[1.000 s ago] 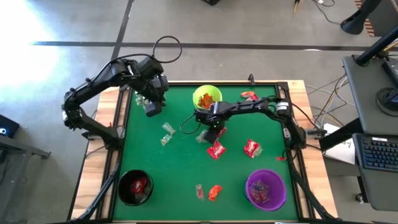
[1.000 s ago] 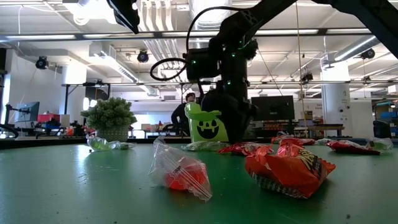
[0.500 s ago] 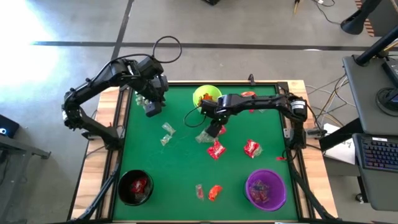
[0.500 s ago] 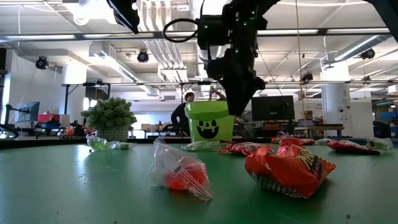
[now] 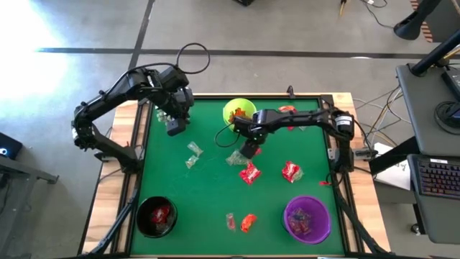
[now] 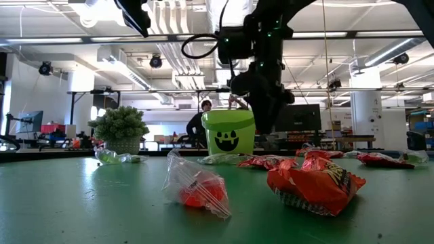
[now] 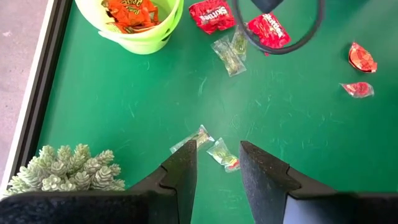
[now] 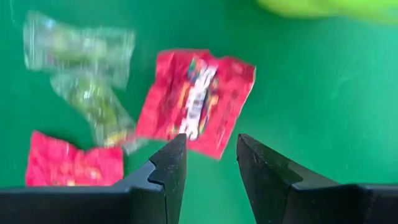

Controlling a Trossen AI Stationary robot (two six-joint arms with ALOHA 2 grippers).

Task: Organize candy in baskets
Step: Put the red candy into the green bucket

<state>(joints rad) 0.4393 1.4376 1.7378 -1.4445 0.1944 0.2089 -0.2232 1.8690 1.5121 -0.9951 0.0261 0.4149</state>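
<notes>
Green felt is covering the desk (image 5: 208,194), and 3 baskets are sitting on it: the lime green basket (image 5: 238,113) by the far edge, holding orange candy, the black basket (image 5: 157,216) at the near left corner with a red piece inside, and the purple basket (image 5: 307,218) near the near right corner with wrapped pieces inside.

The right end effector (image 5: 249,150) is hanging just in front of the lime green basket, fingers apart and gripping nothing, directly above a red candy packet (image 8: 196,99) with clear-wrapped candies (image 8: 87,68) beside it. More red packets (image 5: 290,171) are lying toward the right edge, and an orange piece (image 5: 248,222) is lying near the front edge between the black and purple baskets.

The left end effector (image 5: 175,127) is waiting near the far left corner, fingers apart and empty, above 2 clear-wrapped sweets (image 7: 208,144), with a spiky pale-green plant (image 7: 62,168) close by.
</notes>
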